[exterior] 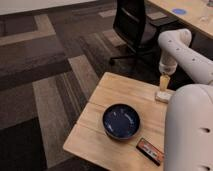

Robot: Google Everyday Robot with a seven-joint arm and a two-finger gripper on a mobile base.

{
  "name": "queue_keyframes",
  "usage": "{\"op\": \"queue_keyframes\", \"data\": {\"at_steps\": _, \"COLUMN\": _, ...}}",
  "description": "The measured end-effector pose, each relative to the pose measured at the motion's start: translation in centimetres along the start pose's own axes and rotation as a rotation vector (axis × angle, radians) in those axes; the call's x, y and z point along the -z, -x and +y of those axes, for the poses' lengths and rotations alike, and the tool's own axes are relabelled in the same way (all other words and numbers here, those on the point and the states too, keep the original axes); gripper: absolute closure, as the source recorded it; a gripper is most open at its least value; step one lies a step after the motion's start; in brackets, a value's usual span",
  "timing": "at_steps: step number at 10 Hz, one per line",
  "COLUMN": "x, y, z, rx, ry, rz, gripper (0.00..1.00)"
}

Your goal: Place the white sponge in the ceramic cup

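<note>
One step open: pick-up. Your gripper (164,84) sits high above the white sponge (163,96), far right; grip: cannot tell. Next: grasp, lift.

Dark carpet (45,75) in angular grey and brown patches. A light wooden table (115,90) stands lower right, a black office chair (132,25) beyond its far edge, a long wooden desk (192,20) top right. The gripper (164,84) hangs over the table's far right edge.

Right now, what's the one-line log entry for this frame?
gripper: high above white sponge | white sponge: on table | ceramic cup: not in view | blue bowl: mid-table
</note>
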Motion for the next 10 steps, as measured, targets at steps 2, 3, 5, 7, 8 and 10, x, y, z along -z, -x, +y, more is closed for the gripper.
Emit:
{"op": "queue_keyframes", "data": {"at_steps": 2, "x": 0.0, "y": 0.1, "z": 0.0, "rx": 0.001, "ry": 0.0, "rz": 0.001, "gripper": 0.35}}
{"op": "queue_keyframes", "data": {"at_steps": 3, "x": -0.1, "y": 0.0, "z": 0.0, "rx": 0.001, "ry": 0.001, "rz": 0.001, "gripper": 0.35}}
{"op": "queue_keyframes", "data": {"at_steps": 5, "x": -1.6, "y": 0.1, "z": -1.2, "rx": -0.002, "ry": -0.024, "rz": -0.044, "gripper": 0.35}}
{"op": "queue_keyframes", "data": {"at_steps": 7, "x": -3.3, "y": -0.2, "z": -1.8, "rx": 0.006, "ry": -0.032, "rz": -0.092, "gripper": 0.35}}
{"op": "queue_keyframes", "data": {"at_steps": 8, "x": -3.9, "y": -0.4, "z": -2.1, "rx": 0.013, "ry": -0.038, "rz": -0.111, "gripper": 0.35}}
{"op": "queue_keyframes", "data": {"at_steps": 10, "x": -6.2, "y": -2.0, "z": -2.3, "rx": 0.009, "ry": -0.033, "rz": -0.135, "gripper": 0.35}}
